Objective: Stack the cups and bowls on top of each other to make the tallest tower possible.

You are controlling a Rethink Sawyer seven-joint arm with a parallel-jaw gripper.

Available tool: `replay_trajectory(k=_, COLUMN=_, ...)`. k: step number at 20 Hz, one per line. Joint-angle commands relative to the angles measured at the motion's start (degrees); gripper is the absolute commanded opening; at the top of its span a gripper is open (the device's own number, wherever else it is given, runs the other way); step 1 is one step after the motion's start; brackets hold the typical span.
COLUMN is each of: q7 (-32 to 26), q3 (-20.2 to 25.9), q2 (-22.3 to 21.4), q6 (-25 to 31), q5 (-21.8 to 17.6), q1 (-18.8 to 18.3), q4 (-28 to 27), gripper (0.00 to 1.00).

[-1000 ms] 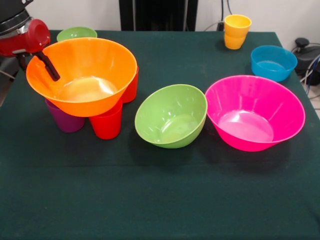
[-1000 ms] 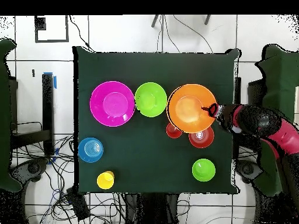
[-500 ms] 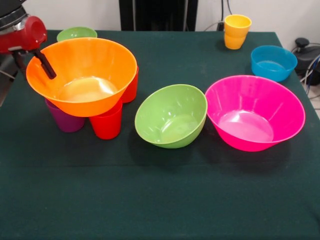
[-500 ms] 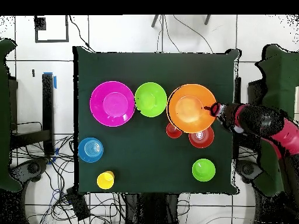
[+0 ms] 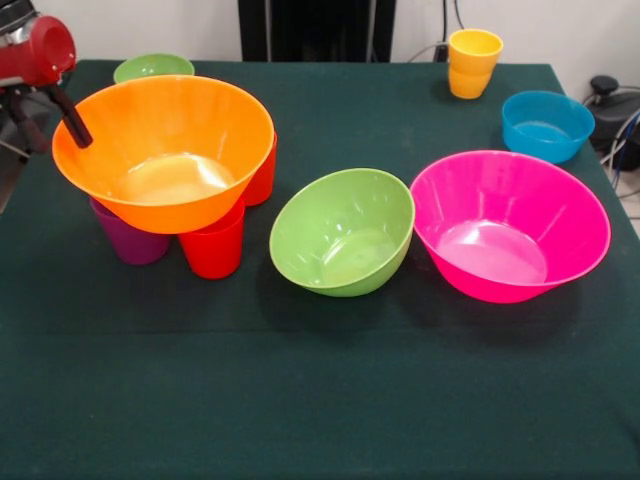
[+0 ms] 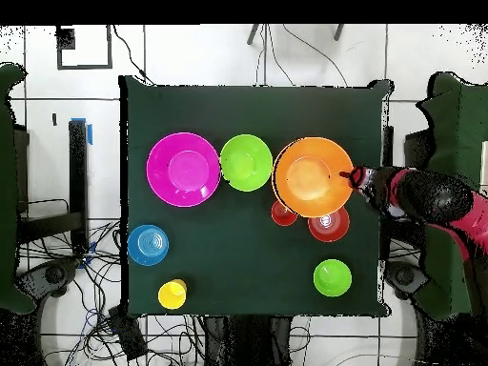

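Observation:
The large orange bowl (image 5: 165,150) (image 6: 310,176) rests upright on a purple cup (image 5: 130,242) and two red cups (image 5: 213,250) (image 6: 328,224). My gripper (image 5: 50,125) (image 6: 351,176) is open astride this bowl's left rim, holding nothing. The light green bowl (image 5: 345,232) (image 6: 246,162) lies tilted beside the large pink bowl (image 5: 510,225) (image 6: 183,169). A small blue bowl (image 5: 546,125) (image 6: 149,244) and a small green bowl (image 5: 152,67) (image 6: 332,277) stand apart. At the far right, a yellow cup (image 5: 475,47) (image 6: 172,294) sits on another yellow one.
The dark green cloth (image 5: 320,400) covers the table. Cables and a black device (image 5: 610,100) lie beyond its right edge.
My gripper has drawn back up and to the left; its black finger was inside the orange bowl's rim and is still just inside it. The bowl and cups have not moved.

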Motion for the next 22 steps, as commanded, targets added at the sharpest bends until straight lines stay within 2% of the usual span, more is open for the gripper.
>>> replay_trajectory(k=1, q7=-0.61, q3=-1.94, q2=-1.96, q6=0.13, q5=-0.39, q1=2.73, q4=0.91, gripper=1.00)
replay_trajectory(k=11, q7=-0.18, q3=-1.88, q2=-4.36, q6=1.06, q5=0.81, q1=2.55, q4=2.67, gripper=1.00)
replay_trajectory(k=22, q7=1.87, q3=-1.86, q2=-9.83, q6=3.17, q5=3.83, q1=3.53, q4=5.10, gripper=1.00)
